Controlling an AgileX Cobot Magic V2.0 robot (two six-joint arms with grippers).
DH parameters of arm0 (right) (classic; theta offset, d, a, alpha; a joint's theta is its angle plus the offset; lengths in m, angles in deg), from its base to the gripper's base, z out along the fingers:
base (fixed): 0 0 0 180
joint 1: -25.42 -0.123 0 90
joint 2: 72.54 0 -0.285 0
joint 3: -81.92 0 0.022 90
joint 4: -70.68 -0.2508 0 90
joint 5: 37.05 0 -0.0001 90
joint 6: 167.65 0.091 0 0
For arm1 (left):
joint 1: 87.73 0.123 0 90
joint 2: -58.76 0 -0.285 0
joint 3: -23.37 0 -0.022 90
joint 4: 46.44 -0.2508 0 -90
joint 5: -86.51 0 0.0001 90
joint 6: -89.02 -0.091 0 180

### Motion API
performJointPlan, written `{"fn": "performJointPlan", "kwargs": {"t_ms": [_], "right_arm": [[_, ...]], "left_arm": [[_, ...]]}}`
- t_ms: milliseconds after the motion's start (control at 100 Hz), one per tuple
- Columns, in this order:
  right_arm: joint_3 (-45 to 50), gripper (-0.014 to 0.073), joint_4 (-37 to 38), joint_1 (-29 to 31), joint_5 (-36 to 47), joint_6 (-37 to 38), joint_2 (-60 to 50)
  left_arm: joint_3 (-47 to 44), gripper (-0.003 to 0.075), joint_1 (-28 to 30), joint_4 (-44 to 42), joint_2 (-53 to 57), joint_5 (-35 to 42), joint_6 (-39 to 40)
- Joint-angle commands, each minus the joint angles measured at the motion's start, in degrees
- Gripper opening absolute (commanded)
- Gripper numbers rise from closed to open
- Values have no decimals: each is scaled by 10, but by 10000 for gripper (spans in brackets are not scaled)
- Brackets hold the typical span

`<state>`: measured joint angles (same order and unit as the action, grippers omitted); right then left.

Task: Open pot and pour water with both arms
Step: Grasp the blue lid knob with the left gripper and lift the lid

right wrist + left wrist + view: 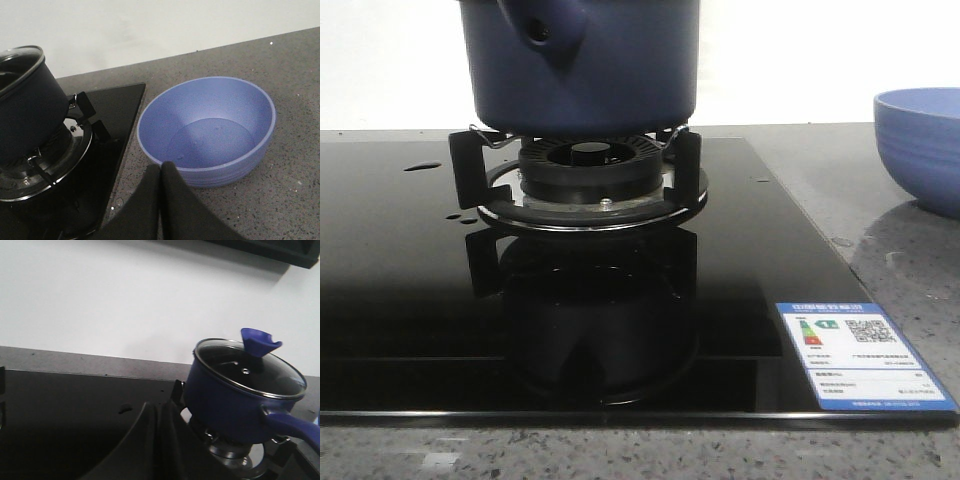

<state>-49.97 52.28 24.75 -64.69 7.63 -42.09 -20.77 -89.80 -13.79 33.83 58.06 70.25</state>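
Pot (235, 400) on burner (585, 180), glass lid (250, 367) on; nothing poured. Left end effector (159, 440) and right end effector (161, 200) clenched, empty, short of both.

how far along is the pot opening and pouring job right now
Nothing looks done yet. The pot sits on the burner with its glass lid on. Nothing is in hand: the left gripper and right gripper are shut and empty, away from the pot. The blue bowl stands beside the stove; whether it holds water is unclear. Left: lift the lid, grasp the handle, pour.
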Motion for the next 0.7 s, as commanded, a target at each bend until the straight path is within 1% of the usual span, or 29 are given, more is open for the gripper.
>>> {"fn": "performJointPlan", "kwargs": {"t_ms": [0,80,140,170,210,270,310,340,380,410,480,610,690], "right_arm": [[-43,-44,4,-2,19,-26,38],[-56,-22,3,-9,16,-48,51],[-63,66,2,-14,16,-49,57],[-66,127,-1,-19,16,-49,58],[-69,232,-1,-21,16,-49,59],[-69,384,-3,-24,20,-49,59],[-69,442,-3,-24,21,-49,59],[-69,474,-3,-24,21,-49,59],[-69,482,-3,-24,21,-49,59],[-69,477,-3,-24,21,-49,59],[-69,469,-3,-24,21,-49,59],[-69,465,-5,-24,21,-49,59],[-69,465,-5,-24,21,-49,59]], "left_arm": [[49,-17,-36,12,-37,24,-24],[67,1,-68,18,-63,24,-56],[79,50,-92,27,-83,24,-66],[84,99,-102,34,-93,24,-66],[90,158,-117,40,-110,25,-66],[97,281,-136,46,-139,28,-66],[102,363,-147,50,-154,34,-66],[104,408,-157,53,-171,41,-67],[107,452,-168,60,-187,54,-68],[111,461,-178,63,-204,64,-75],[118,451,-200,74,-238,90,-97],[139,410,-240,73,-306,142,-113],[159,408,-264,71,-356,175,-119]]}}
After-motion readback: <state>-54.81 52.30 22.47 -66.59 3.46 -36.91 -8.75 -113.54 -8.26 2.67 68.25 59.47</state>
